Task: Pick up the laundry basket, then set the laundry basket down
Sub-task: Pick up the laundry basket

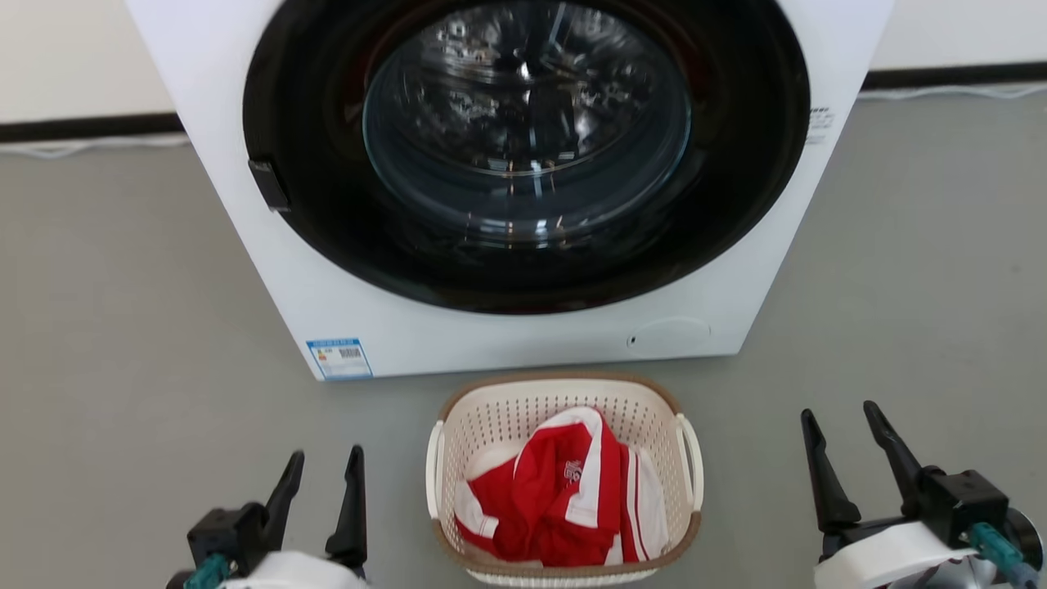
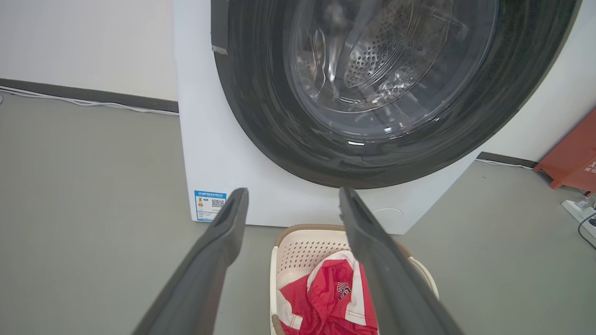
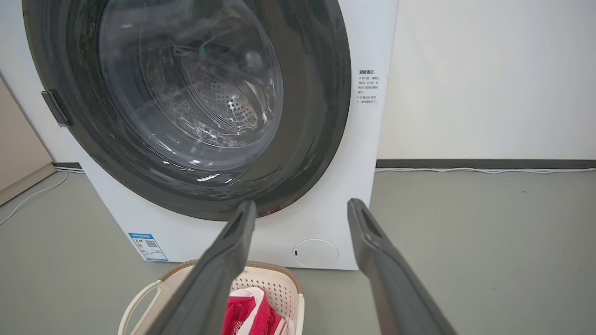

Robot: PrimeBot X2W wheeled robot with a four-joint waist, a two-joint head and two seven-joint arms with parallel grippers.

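Note:
The laundry basket stands on the grey floor just in front of the washing machine; it is cream, perforated, brown-rimmed, with white loop handles on both sides. A red and white garment lies inside it. My left gripper is open at the lower left, well clear of the basket's left handle. At the lower right my right gripper is open too, apart from the right handle. The left wrist view looks between its fingers at the laundry basket; the right wrist view shows the laundry basket low and left.
A white washing machine with a shut dark round glass door rises right behind the basket. Bare grey floor lies on both sides. A cable runs along the skirting, and an orange-red object with a power strip sits by the wall.

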